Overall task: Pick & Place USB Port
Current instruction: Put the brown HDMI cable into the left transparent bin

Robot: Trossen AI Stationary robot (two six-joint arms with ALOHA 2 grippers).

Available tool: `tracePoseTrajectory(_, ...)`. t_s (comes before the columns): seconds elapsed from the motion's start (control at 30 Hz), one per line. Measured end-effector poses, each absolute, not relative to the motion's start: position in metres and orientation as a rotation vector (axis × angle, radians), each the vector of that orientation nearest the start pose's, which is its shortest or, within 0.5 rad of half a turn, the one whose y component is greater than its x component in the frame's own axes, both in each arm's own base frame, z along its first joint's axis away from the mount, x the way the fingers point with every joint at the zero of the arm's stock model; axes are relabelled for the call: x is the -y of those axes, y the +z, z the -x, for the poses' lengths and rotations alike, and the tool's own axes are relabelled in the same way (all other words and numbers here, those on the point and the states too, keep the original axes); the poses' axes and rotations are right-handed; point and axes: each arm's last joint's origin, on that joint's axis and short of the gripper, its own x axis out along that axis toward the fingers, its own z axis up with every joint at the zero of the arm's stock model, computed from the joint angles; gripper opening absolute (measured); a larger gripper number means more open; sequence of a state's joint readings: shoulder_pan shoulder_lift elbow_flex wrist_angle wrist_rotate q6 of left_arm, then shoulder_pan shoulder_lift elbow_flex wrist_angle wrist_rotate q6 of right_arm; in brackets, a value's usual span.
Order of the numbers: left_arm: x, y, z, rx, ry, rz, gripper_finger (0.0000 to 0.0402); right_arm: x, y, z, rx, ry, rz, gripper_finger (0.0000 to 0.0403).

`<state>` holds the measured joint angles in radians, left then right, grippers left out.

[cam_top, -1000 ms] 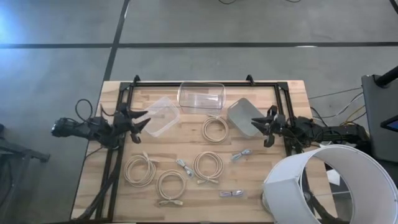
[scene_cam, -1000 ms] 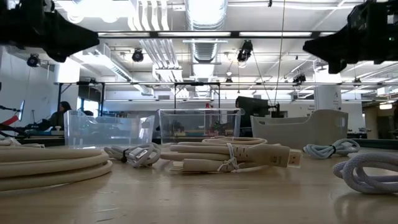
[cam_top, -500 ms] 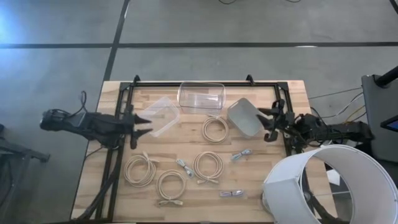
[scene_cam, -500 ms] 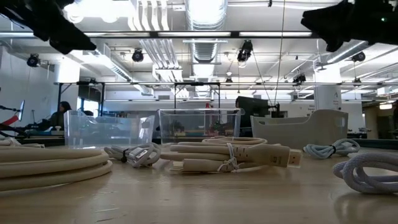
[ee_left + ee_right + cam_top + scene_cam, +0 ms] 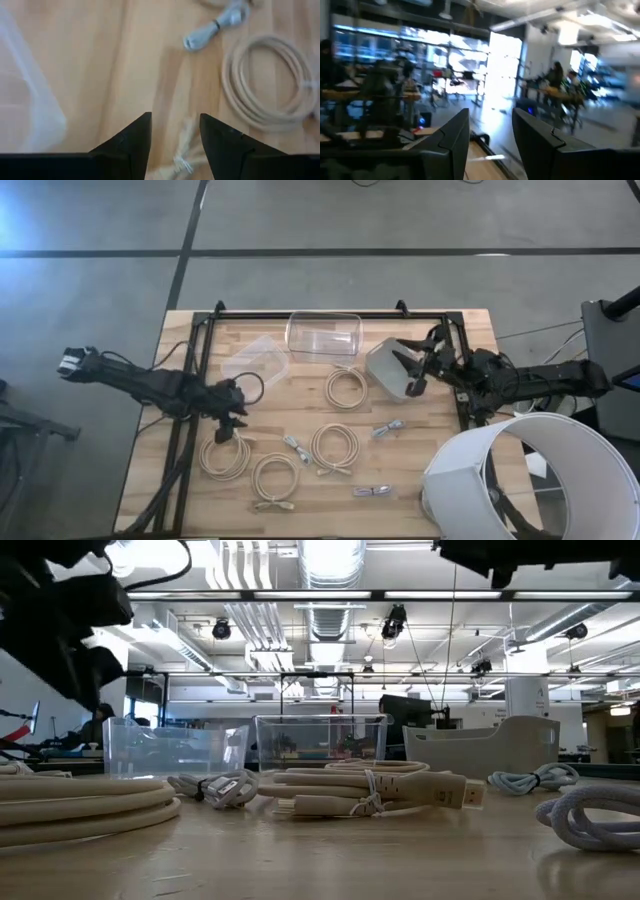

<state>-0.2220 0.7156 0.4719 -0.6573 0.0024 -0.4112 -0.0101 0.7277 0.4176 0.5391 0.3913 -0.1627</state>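
two dark, jointed arms trailing black cables; each hand (image 5: 175,145) ends in seemingly matte, wedge-shaped black fingers (image 5: 451,137).

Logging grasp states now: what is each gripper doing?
Left gripper: open, holding nothing, above the coiled cable.
Right gripper: open, holding nothing, over the grey bin.

You have a pale, wood-grained table (image 5: 300,500) under a black frame (image 5: 320,313). At its twelve o'clock stands a clear bin (image 5: 324,335); at two o'clock a grey bin (image 5: 386,367). Cream cable coils (image 5: 334,446) sit centre to seven o'clock; silver-grey cable bundles (image 5: 388,429) at four. Both arms (image 5: 150,383) are black.
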Motion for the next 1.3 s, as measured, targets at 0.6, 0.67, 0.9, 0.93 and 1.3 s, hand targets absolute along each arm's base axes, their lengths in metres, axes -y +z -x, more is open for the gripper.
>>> tracePoseTrajectory(0.6, 0.06, 0.165, -0.132, -1.196, -0.154, 0.087, 0.0156, 0.015, 0.299, -0.216, 0.029, -0.442, 0.206, 0.0133)
tracePoseTrajectory(0.67, 0.061, 0.159, -0.134, -1.21, -0.13, 0.061, 0.015, 0.015, 0.299, -0.219, 0.021, -0.441, 0.225, 0.0131)
tracePoseTrajectory(0.9, 0.065, 0.149, -0.144, -1.216, -0.101, -0.024, 0.0142, 0.015, 0.3, -0.222, 0.016, -0.442, 0.24, 0.013)
tracePoseTrajectory(0.93, 0.065, 0.148, -0.145, -1.22, -0.102, -0.028, 0.0142, 0.015, 0.3, -0.222, 0.016, -0.441, 0.245, 0.013)
tracePoseTrajectory(1.3, 0.069, 0.126, -0.155, -1.302, -0.073, -0.063, 0.0096, 0.015, 0.301, -0.222, 0.017, -0.44, 0.25, 0.0124)
